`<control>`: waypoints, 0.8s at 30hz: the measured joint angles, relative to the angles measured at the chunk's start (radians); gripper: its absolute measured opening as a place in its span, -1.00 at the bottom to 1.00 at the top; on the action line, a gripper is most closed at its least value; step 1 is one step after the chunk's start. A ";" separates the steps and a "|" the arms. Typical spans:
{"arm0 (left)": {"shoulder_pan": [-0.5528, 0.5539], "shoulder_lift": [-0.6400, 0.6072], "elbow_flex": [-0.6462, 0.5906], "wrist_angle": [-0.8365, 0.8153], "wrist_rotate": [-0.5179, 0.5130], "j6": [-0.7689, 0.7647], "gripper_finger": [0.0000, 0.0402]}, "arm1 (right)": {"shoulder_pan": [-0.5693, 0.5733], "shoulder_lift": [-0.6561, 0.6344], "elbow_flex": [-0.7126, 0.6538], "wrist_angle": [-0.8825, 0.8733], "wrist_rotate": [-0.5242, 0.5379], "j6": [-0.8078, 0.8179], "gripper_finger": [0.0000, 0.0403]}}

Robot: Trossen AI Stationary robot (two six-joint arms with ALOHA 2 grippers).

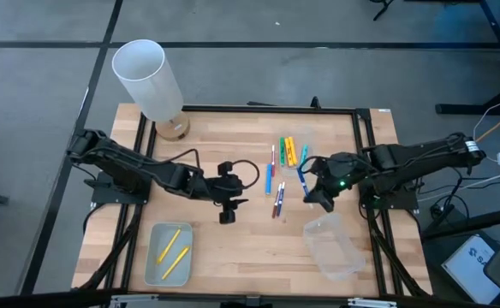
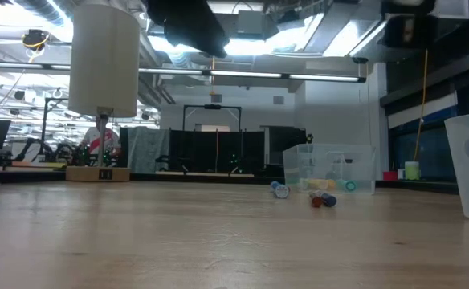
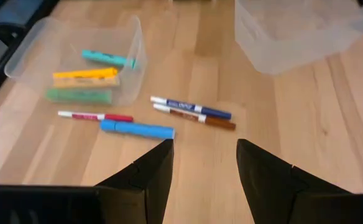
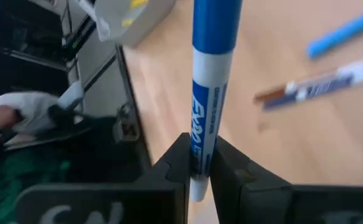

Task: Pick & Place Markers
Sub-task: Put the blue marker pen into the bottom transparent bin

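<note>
The right gripper (image 4: 199, 163), fingers clamped on a blue marker (image 4: 211, 74) above the table's middle, grips only its end, so it may swing or slip out, while the left gripper (image 3: 200, 171) waits open nearby.
</note>
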State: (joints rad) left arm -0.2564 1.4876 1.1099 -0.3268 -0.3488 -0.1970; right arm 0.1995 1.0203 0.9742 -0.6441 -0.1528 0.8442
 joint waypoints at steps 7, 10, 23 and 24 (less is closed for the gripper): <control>-0.006 0.005 0.000 -0.033 -0.005 -0.003 -0.15 | 0.044 0.004 0.020 -0.163 -0.112 0.179 -0.80; -0.012 0.005 0.000 -0.039 -0.009 -0.002 -0.15 | 0.072 0.010 0.020 -0.241 -0.156 0.254 -0.80; -0.012 0.005 0.000 -0.041 -0.026 0.000 -0.15 | 0.184 0.089 0.020 -0.337 -0.272 0.592 -0.79; -0.012 0.005 0.000 -0.040 -0.026 0.000 -0.15 | 0.198 0.100 0.020 -0.337 -0.285 0.610 -0.79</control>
State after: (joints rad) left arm -0.2680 1.4925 1.1099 -0.3672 -0.3751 -0.1967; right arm 0.3979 1.1198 0.9939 -0.9815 -0.4373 1.4546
